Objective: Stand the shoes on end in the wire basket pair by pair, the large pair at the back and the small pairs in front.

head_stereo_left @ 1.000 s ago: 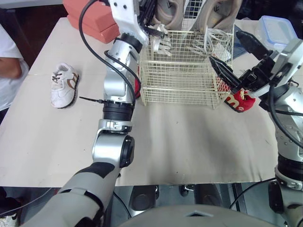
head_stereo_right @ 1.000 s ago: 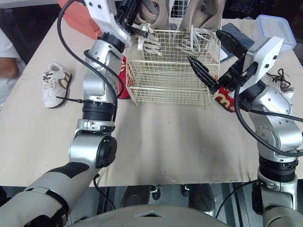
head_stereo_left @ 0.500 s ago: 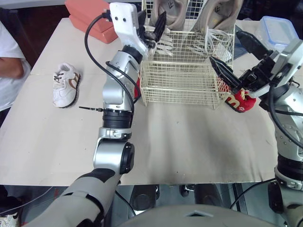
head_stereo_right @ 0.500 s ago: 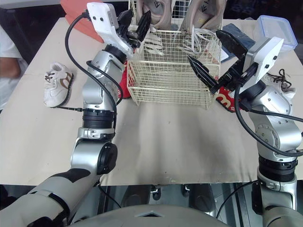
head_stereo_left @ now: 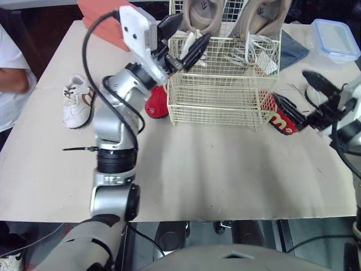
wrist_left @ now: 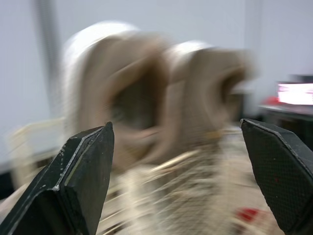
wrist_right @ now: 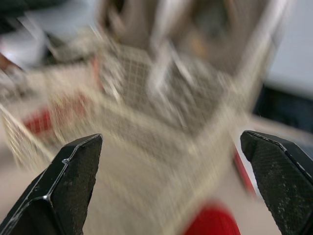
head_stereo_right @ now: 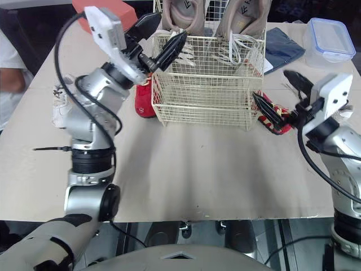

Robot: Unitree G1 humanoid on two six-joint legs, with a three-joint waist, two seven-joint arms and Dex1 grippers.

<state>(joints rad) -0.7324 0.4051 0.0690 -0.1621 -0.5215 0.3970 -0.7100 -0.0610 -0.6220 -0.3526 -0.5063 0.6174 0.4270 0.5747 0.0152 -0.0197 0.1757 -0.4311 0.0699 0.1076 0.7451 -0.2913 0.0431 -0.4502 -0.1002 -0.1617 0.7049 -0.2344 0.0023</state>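
Right tool [head_stereo_left: 289, 84] dropped, fingers spread, over red shoe [head_stereo_left: 282, 123] beside basket [head_stereo_left: 214, 101].

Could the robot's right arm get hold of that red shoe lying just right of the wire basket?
Probably yes. The right gripper hangs open just by the red shoe, with nothing between them. The wire basket stands close on the shoe's other side, which may crowd one finger.
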